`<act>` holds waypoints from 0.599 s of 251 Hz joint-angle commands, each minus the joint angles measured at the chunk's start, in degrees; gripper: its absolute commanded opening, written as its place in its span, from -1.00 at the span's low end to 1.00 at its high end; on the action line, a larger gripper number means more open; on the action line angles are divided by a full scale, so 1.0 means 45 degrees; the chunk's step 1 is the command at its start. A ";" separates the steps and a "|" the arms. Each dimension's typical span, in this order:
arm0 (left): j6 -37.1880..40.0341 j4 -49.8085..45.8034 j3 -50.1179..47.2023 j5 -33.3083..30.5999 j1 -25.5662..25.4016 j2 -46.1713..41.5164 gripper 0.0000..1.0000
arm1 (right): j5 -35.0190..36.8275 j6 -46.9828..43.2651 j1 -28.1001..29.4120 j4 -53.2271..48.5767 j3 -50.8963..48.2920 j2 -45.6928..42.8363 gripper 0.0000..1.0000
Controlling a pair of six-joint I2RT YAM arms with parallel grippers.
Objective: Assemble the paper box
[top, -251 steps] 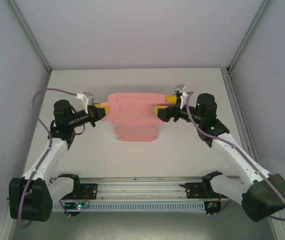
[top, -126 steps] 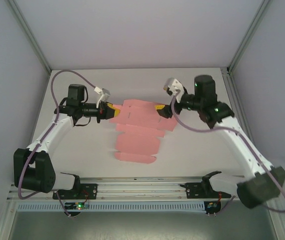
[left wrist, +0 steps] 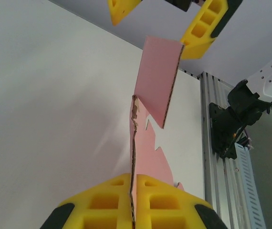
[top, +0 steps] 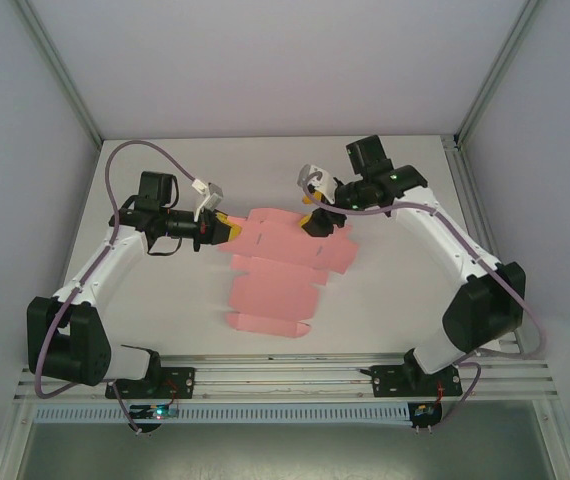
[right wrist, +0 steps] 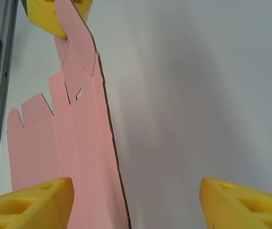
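Note:
The paper box (top: 283,262) is a flat pink die-cut sheet, lifted at its far end and sloping down to the table at the near end. My left gripper (top: 231,229) is shut on the sheet's far left flap. In the left wrist view its yellow fingers (left wrist: 102,205) pinch the card's edge (left wrist: 132,157) between them. My right gripper (top: 312,218) hangs open at the sheet's far right corner. In the right wrist view the gripper (right wrist: 136,202) straddles the card's dark edge, with the pink sheet (right wrist: 78,157) beside the left finger (right wrist: 31,205).
The white table (top: 415,300) lies inside a light-walled enclosure. An aluminium rail (top: 285,375) with both arm bases runs along the near edge. Metal posts (top: 65,80) rise at the back corners.
My right arm has swung left and turned its wrist, and its jaws have narrowed. My left arm reached further in and turned its wrist, and now barely moves. The sheet has tilted and its near end slid closer.

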 commanded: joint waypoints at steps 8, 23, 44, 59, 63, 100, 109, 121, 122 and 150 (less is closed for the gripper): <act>0.0610 -0.0685 0.0555 0.0354 -0.0117 -0.0090 -1.00 | -0.0287 -0.0379 0.0154 -0.1273 0.0906 0.0652 0.06; 0.0608 -0.0735 0.0621 0.0281 -0.0118 -0.0090 -1.00 | -0.0398 -0.0686 0.0170 -0.1732 0.1182 0.0789 -0.13; 0.0412 -0.0475 0.0553 0.0175 -0.0116 -0.0150 -1.00 | -0.0440 -0.1044 0.0180 -0.2192 0.1331 0.0892 -0.45; 0.0016 0.0054 0.0413 0.0021 -0.0107 -0.0223 -1.00 | -0.0508 -0.1402 0.0171 -0.2599 0.1372 0.0937 -0.57; -0.0084 0.0190 0.0382 -0.0017 -0.0120 -0.0238 -1.00 | -0.0511 -0.1487 0.0183 -0.2687 0.1389 0.0945 -0.58; -0.0786 0.0843 0.0228 -0.0434 -0.0111 -0.0270 -1.00 | -0.0371 -0.1667 0.0241 -0.2901 0.1269 0.0878 -0.81; -0.0885 0.0909 0.0215 -0.0434 -0.0113 -0.0300 -1.00 | -0.0238 -0.1767 0.0269 -0.2876 0.1191 0.0818 -0.82; -0.0923 0.1007 0.0182 -0.0419 -0.0131 -0.0370 -1.00 | 0.0015 -0.1862 0.0346 -0.2794 0.1059 0.0726 -0.85; -0.0941 0.1027 0.0176 -0.0419 -0.0125 -0.0368 -1.00 | 0.0035 -0.1871 0.0366 -0.2779 0.1041 0.0722 -0.85; -0.1471 0.1549 -0.0026 -0.0945 -0.0116 -0.0445 -0.99 | 0.0844 -0.1738 0.0621 -0.2241 0.0706 0.0498 -0.98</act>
